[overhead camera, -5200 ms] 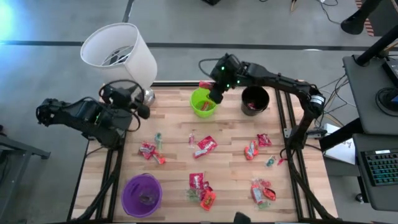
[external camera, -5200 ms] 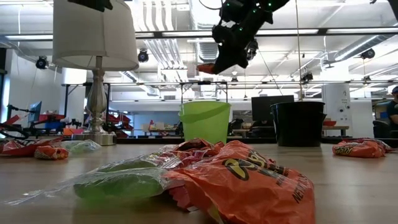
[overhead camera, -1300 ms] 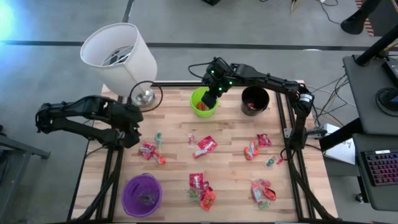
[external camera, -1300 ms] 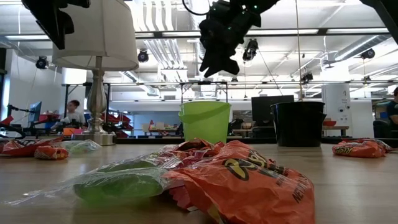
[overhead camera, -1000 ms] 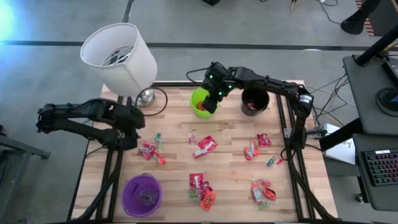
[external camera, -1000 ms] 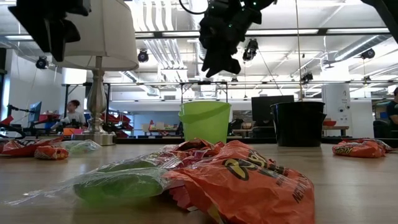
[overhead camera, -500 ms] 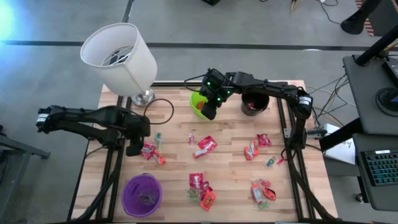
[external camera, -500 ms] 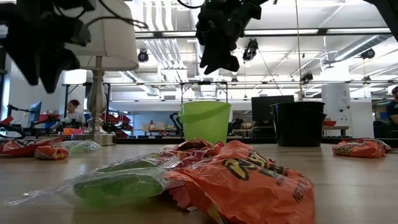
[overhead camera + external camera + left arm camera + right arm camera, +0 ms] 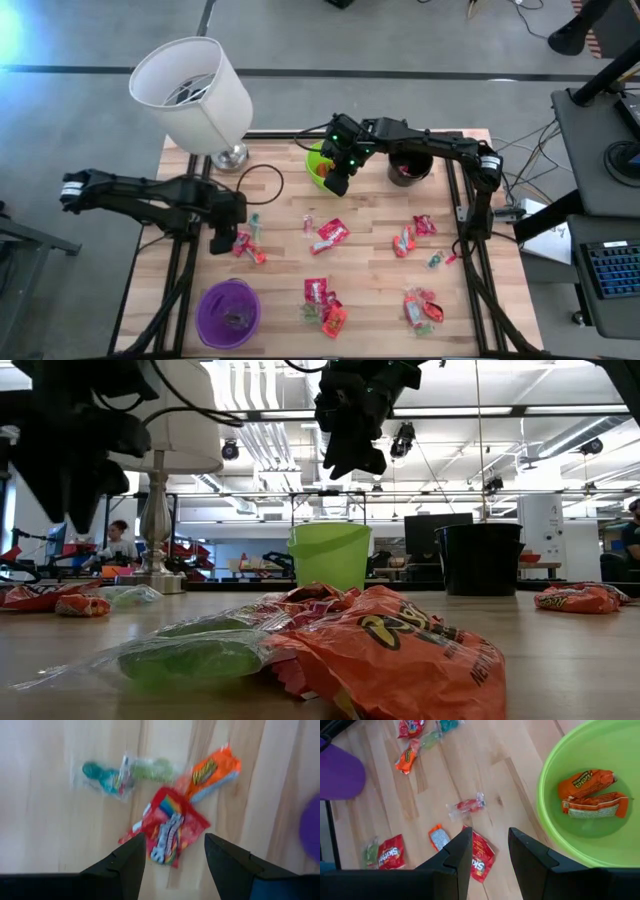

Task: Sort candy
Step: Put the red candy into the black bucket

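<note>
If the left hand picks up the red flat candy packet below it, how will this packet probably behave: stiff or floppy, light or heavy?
The red flat candy packet looks like thin crinkled film, so it will probably flop and bend. It seems light for its size, being flat. Its glossy surface may slip between the open fingers of the left hand, which hovers above it.

Both arms were dark, nearly black, built of slim tubular links between bulkier rounded joints. The left arm (image 9: 140, 195) carried a white band near its outer end, and a thin black cable looped from it. The right arm (image 9: 430, 145) showed small green lights near the wrist and a pale ring at its elbow joint. Each gripper's fingers (image 9: 125, 865) were matte black, angular, wedge-shaped plates tapering toward blunt tips.
</note>
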You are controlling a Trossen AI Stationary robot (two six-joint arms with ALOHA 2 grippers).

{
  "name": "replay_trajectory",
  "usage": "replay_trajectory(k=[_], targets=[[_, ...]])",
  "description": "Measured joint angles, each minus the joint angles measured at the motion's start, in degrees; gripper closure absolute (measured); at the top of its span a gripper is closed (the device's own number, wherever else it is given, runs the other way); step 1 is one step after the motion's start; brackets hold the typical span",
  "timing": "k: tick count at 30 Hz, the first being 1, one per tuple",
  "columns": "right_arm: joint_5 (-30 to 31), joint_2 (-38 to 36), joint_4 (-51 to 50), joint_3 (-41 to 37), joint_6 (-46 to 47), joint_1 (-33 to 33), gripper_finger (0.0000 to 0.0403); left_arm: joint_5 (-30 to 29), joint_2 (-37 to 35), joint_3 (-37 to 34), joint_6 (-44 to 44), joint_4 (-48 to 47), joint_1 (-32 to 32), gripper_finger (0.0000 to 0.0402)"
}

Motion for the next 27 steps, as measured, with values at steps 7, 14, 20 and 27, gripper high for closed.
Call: replay_trajectory(k=[7,14,20,27], targets=[[0.0,0.0,0.02,0.0,-0.14,0.0,0.0284,0.02,5.7,0.54,-7.25,1.14,0.0,0.0217],[-0.02,0.0,-0.02,0.0,-0.2,0.1,0.0284,0.0,9.76,-0.06,-6.14,2.99,0.0,0.0217],[-0.04,0.0,-1.56,0.0,-1.03,0.13,0.0284,-0.25,12.67,-0.1,-5.35,4.94,0.0,0.0217],[-0.05,0.0,-3.57,-0.02,-3.58,0.37,0.0284,-0.42,16.37,-0.15,-5.74,5.1,0.0,0.0217]])
